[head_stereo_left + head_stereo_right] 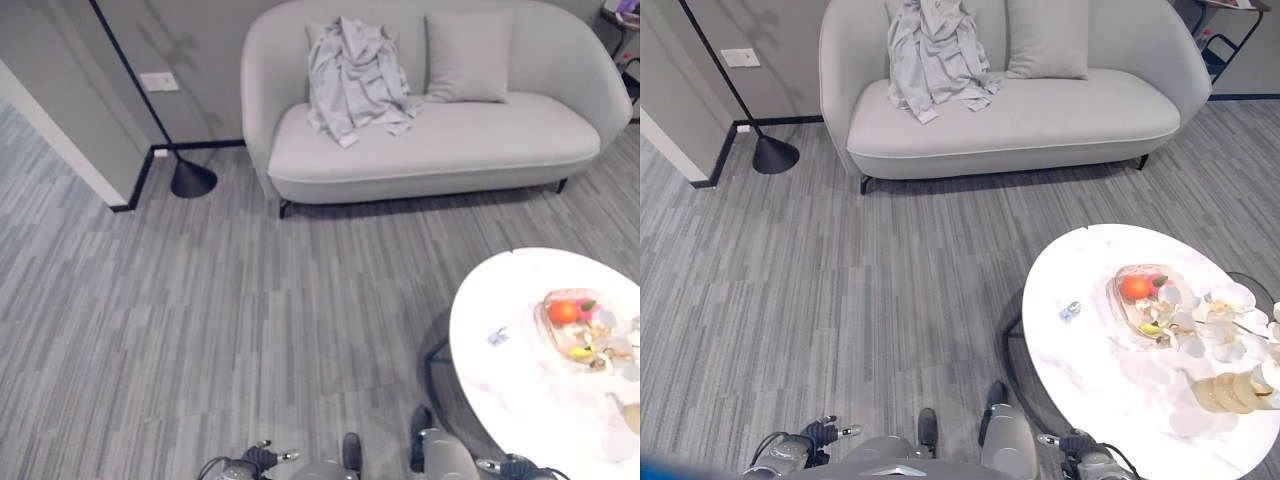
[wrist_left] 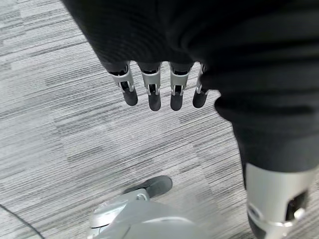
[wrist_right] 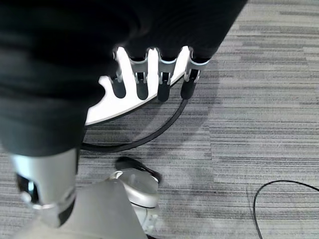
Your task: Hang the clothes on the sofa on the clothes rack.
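A crumpled light grey garment [image 1: 352, 80] lies on the left part of the pale grey sofa [image 1: 450, 150], draped up against its backrest. The sofa stands across the room, well away from both hands. My left hand [image 2: 152, 89] hangs low over the striped grey carpet with its fingers straight and nothing in it. My right hand [image 3: 149, 82] hangs the same way, fingers straight and empty, just beside the edge of the round white table [image 3: 107, 107].
A grey cushion [image 1: 465, 57] leans on the sofa to the right of the garment. The white table [image 1: 520, 400] at my right carries a fruit tray [image 1: 580, 325] and white flowers [image 1: 1225, 320]. A black floor lamp base [image 1: 193, 180] stands left of the sofa by a wall corner [image 1: 60, 130].
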You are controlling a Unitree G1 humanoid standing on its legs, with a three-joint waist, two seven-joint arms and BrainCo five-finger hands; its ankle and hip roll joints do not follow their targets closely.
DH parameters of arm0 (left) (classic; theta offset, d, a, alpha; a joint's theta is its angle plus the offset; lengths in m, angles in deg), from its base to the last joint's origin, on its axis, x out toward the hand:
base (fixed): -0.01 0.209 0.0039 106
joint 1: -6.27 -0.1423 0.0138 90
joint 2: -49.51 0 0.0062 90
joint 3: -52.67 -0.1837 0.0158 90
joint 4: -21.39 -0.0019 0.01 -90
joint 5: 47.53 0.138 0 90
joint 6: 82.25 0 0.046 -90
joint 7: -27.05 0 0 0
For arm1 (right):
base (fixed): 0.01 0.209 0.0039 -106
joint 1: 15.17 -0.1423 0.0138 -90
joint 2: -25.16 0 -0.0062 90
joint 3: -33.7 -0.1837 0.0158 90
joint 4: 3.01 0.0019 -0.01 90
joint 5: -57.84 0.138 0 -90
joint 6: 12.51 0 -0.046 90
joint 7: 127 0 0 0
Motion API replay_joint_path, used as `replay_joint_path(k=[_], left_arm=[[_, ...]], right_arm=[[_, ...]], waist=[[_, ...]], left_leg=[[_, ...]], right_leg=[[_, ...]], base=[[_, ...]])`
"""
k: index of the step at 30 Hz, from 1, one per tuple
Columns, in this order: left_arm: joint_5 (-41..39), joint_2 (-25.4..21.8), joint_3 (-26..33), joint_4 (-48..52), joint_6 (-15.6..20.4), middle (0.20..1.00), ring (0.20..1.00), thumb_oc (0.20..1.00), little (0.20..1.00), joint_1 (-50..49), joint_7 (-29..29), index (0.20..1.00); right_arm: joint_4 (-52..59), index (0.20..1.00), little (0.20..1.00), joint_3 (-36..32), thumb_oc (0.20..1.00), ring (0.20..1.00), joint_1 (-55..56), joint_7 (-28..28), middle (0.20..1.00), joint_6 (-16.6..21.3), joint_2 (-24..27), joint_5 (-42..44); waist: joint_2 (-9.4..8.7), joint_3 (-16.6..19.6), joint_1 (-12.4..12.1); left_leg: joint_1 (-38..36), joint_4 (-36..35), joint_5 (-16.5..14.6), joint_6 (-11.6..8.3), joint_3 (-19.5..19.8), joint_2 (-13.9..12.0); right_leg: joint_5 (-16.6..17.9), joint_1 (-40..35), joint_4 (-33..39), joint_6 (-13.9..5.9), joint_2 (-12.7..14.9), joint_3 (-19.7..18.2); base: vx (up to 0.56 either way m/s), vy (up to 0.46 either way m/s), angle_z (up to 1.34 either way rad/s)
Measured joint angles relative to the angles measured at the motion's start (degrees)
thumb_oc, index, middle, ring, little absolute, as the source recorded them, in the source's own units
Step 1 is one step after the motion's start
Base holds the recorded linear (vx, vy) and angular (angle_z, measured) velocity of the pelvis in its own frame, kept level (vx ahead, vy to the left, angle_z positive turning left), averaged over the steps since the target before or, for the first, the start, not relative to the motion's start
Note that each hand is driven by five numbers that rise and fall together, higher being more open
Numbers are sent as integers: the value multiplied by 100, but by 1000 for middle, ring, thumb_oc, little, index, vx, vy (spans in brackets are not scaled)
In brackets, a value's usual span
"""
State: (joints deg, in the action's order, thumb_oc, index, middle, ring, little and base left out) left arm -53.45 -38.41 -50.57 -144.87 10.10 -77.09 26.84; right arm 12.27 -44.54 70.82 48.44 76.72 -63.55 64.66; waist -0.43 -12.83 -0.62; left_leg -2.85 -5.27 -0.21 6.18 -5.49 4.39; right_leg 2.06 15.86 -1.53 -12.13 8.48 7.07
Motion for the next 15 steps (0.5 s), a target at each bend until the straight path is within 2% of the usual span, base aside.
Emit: replay_joint_path(k=[2,3,4,5,7,8,10,11,12,14,15], left_arm=[[1,33,19,18,19,1000,1000,1000,1000,9,2,1000],[3,52,42,-4,24,1000,1000,1000,1000,-13,3,1000],[3,62,75,-34,20,1000,1000,1000,1000,-44,-2,1000],[3,70,77,-19,23,1000,1000,1000,1000,-53,-1,1000],[5,80,82,-18,27,1000,1000,1000,1000,-118,3,1000],[30,88,70,-45,36,1000,1000,1000,1000,-237,18,1000],[54,134,62,-127,18,1000,1000,1000,1000,-460,14,1000],[54,131,70,-120,21,1000,1000,1000,1000,-546,13,1000],[53,102,80,-100,30,1000,1000,1000,1000,-623,15,1000],[50,88,77,-95,27,1000,1000,1000,1000,-584,13,1000],[49,86,79,-97,27,1000,1000,1000,1000,-557,14,1000]], right_arm=[[1,1000,1000,-9,1000,1000,126,-9,1000,-23,-24,1],[8,1000,1000,-13,1000,1000,127,-13,1000,-7,-44,1],[-22,1000,1000,-16,1000,1000,175,-14,1000,-27,-65,0],[-45,1000,1000,-16,1000,1000,248,-14,1000,-43,-70,0],[-70,1000,1000,-25,1000,1000,447,-14,1000,-51,-65,1],[-114,1000,1000,-26,1000,1000,536,-13,1000,-46,-50,1],[-244,1000,1000,-16,1000,1000,569,-12,1000,-31,-4,1],[-246,1000,1000,4,1000,1000,626,-14,1000,-26,32,2],[-198,1000,1000,4,1000,1000,530,-14,1000,-2,106,5],[-46,1000,1000,-1,1000,1000,301,-17,1000,35,216,51],[2,1000,1000,8,1000,1000,216,-20,1000,76,251,74]], waist=[[-62,0,186],[-62,10,222],[-79,21,246],[-86,23,253],[-131,131,343],[-146,306,380],[59,631,405],[134,749,374],[147,870,294],[73,928,301],[27,927,302]], left_leg=[[-107,4,-121,67,107,56],[-136,20,-189,33,159,57],[-185,21,-258,-4,198,59],[-272,-14,-309,-44,270,57],[-420,-25,-452,-143,548,45],[-597,-35,-646,-287,758,-71],[-718,-32,-858,-551,903,-482],[-832,-11,-926,-724,940,-717],[-963,128,-844,-889,942,-854],[-727,807,-928,-1054,1042,-912],[-602,1185,-1014,-1194,1103,-927]], right_leg=[[195,160,375,-4,-21,32],[257,179,557,-69,-44,52],[278,209,636,-64,-59,231],[296,211,614,-39,-61,408],[332,100,404,42,-34,518],[555,-3,172,315,-112,477],[618,-173,128,433,-464,551],[542,-348,215,569,-673,666],[461,-553,244,930,-860,709],[305,-681,273,1107,-942,765],[358,-764,336,1222,-956,799]], base=[[595,-115,22],[594,-184,22],[302,-115,25],[357,-146,36],[438,-202,68],[574,-278,73],[384,-184,56],[348,-174,37],[458,-231,27],[270,-140,10],[203,-109,-2]])
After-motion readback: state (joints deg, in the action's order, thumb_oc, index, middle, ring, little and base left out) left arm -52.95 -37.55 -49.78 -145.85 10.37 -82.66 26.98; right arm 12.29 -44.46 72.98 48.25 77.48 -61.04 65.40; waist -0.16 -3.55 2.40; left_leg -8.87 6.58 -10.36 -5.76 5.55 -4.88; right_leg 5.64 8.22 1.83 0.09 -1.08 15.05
